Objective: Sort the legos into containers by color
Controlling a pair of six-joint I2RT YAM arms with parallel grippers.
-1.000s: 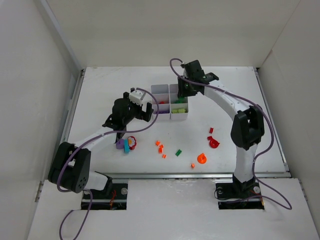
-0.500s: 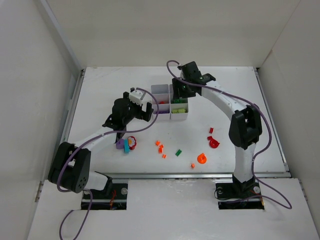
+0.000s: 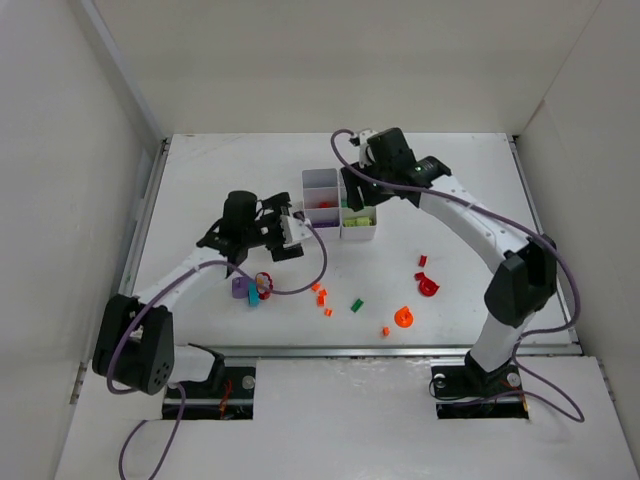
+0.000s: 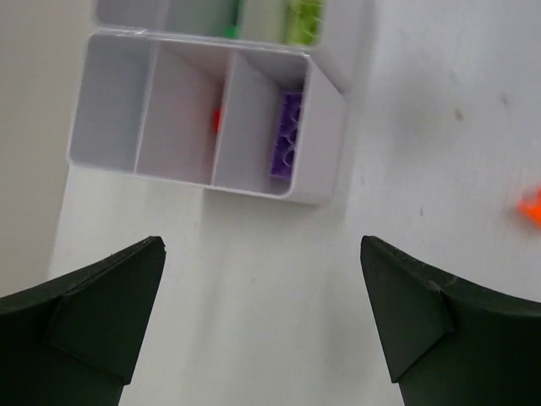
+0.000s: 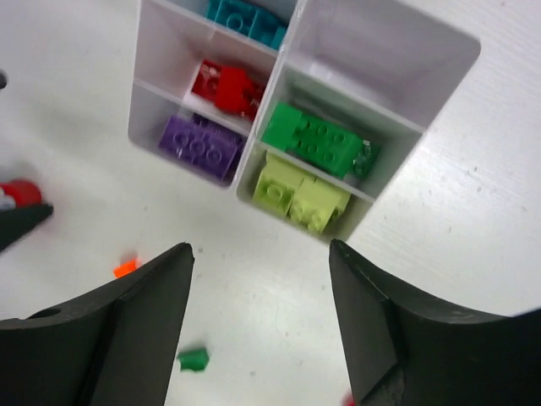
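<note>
left pincer [image 4: 260, 249]: spread wide; right pincer [image 5: 260, 249]: spread, empty, near tray [image 5: 275, 85]

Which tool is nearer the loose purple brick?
Left. The left tool hangs a short way past the purple brick; the right tool is farther off, by the tray.

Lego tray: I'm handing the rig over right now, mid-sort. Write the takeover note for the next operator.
Left hand: open, empty, over the table beside the tray.
Right hand: open, empty, above the tray.
Done: five compartments hold teal bricks, red bricks, purple bricks, dark green bricks and lime bricks. The sixth is bare.
Left on the table: small orange pieces, orange round piece, red round piece, small red piece, loose green brick, loose purple brick, loose teal brick. Orange likely goes in the bare compartment.
</note>
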